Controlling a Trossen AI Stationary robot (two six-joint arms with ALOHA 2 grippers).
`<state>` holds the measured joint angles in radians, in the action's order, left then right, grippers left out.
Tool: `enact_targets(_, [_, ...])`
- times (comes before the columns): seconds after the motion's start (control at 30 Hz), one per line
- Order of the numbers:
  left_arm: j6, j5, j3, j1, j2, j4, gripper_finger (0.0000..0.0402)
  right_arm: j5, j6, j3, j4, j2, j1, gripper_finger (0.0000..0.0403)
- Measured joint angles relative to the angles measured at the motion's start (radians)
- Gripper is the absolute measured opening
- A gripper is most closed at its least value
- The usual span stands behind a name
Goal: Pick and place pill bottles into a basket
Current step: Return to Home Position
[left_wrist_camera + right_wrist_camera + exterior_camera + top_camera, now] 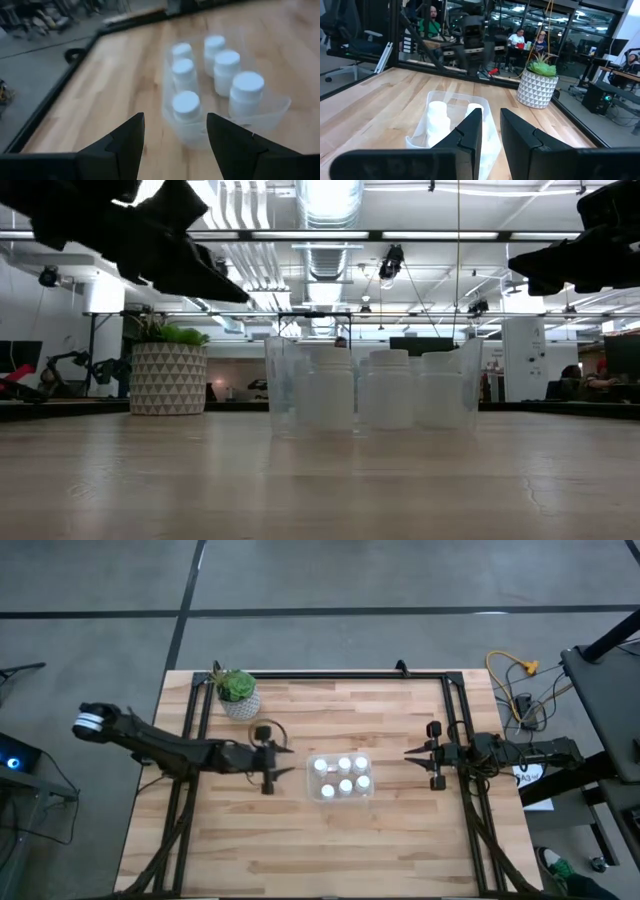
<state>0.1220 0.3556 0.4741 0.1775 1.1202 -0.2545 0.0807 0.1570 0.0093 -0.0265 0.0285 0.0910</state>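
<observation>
Tabletop [300, 840]: clear basket [272, 111], six white pill bottles [227, 61]; left claw [175, 120] wide, right claw [491, 113] narrow.

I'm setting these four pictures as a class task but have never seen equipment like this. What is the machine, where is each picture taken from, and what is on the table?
This is a robot with two dark arms at a wooden table; each ends in a two-finger pincer. One picture looks straight down from above, one looks level across the tabletop, and two come from cameras on the arms' wrists. On the table stands a clear plastic basket with six white pill bottles upright inside, and a potted plant near one corner. The left pincer hangs open beside the basket; the right pincer waits on the other side, fingers slightly apart. Neither holds anything.
</observation>
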Motion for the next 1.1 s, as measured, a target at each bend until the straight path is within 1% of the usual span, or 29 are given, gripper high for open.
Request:
enact_targets(0.13, [-0.006,-0.002,-0.133,-0.017,-0.143,-0.137,0.0196,-0.002,0.0,0.0,0.001,-0.001,0.0,0.0059])
enact_targets(0.3, [0.017,-0.002,-0.309,-0.021,-0.314,-0.404,0.0196,-0.001,0.0,0.0,0.001,0.0,0.0,0.0059])
enact_targets(0.37, [0.027,-0.002,-0.358,-0.021,-0.383,-0.449,0.0196,-0.001,0.0,0.0,0.001,0.0,0.0,0.0059])
enact_targets(0.53, [0.042,0.001,-0.422,-0.021,-0.552,-0.419,0.0196,-0.001,0.0,0.0,0.001,0.0,0.0,0.0059])
enact_targets(0.67, [0.043,0.002,-0.464,-0.021,-0.652,-0.408,0.0196,-0.001,0.0,0.0,0.0,0.0,0.0,0.0059])
enact_targets(0.77, [0.042,-0.007,-0.465,-0.02,-0.728,-0.337,0.0196,-0.001,0.0,0.0,0.0,-0.001,0.0,0.0059])
enact_targets(1.03, [0.049,-0.111,-0.466,-0.019,-0.939,-0.197,0.0196,-0.001,0.0,0.0,0.0,-0.001,0.0,0.0059])
enact_targets(1.1, [0.049,-0.139,-0.466,-0.019,-0.996,-0.139,0.0196,-0.001,0.0,0.0,0.0,0.0,0.0,0.0059])
